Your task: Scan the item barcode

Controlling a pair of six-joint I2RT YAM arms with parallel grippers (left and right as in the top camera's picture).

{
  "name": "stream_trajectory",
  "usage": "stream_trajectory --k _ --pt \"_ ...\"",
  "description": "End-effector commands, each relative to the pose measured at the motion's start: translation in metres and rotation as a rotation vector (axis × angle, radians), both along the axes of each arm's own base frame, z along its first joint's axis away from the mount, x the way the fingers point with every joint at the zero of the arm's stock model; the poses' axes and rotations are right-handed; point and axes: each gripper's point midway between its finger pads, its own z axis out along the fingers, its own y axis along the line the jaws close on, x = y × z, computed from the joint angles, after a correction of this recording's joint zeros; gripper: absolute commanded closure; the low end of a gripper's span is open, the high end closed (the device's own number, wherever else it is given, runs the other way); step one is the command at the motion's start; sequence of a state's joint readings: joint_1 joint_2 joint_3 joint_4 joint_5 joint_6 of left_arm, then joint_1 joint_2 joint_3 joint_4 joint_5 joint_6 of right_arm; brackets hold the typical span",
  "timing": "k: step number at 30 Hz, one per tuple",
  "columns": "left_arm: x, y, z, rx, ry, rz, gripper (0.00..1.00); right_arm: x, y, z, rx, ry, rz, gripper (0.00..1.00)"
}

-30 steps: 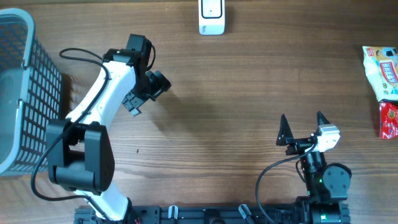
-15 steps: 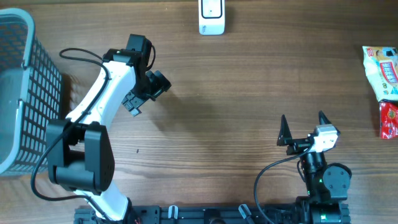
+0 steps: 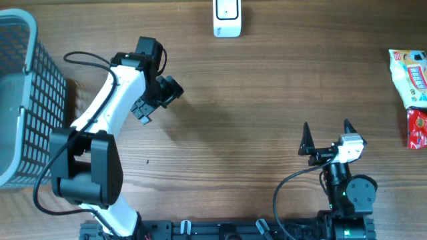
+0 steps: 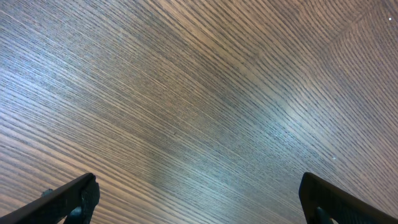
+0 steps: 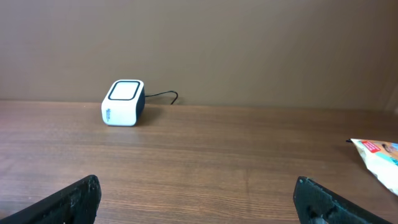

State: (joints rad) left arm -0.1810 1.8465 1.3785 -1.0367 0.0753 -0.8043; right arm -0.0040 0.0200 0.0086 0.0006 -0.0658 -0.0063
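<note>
A white barcode scanner (image 3: 227, 19) sits at the table's far edge, centre; in the right wrist view the scanner (image 5: 123, 102) is far ahead on the left, its cable trailing right. A white and yellow snack packet (image 3: 409, 75) lies at the right edge with a red packet (image 3: 417, 128) just below it. The right wrist view catches only the white packet's corner (image 5: 380, 159). My left gripper (image 3: 158, 101) hangs open over bare wood left of centre, and its wrist view shows the left gripper (image 4: 199, 199) with nothing between the fingers. My right gripper (image 3: 325, 127) stands open and empty near the front right.
A grey mesh basket (image 3: 41, 80) fills the left edge of the table. The left arm's white link (image 3: 110, 100) runs from its base (image 3: 83, 167) at the front left. A plain brown wall (image 5: 249, 43) rises behind the table.
The right gripper has shifted a hair to the right. Nothing else has moved.
</note>
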Motion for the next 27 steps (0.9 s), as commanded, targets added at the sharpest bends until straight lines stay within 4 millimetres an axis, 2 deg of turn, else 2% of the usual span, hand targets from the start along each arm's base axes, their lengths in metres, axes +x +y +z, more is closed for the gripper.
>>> stream_trajectory --k 1,22,24,27 --pt "0.003 0.001 0.005 0.004 -0.018 -0.014 0.00 -0.001 -0.005 0.002 -0.018 -0.013 -0.030 0.00" --pt "0.003 0.001 0.005 0.006 -0.017 -0.016 0.00 -0.001 -0.003 0.002 -0.018 -0.014 -0.015 0.00" --pt "0.000 0.010 0.004 0.054 -0.006 -0.028 0.00 -0.001 -0.003 0.002 -0.018 -0.014 -0.015 0.00" --pt "-0.008 0.012 0.004 0.065 0.024 -0.039 0.00 -0.001 -0.003 0.002 -0.018 -0.014 -0.015 0.00"
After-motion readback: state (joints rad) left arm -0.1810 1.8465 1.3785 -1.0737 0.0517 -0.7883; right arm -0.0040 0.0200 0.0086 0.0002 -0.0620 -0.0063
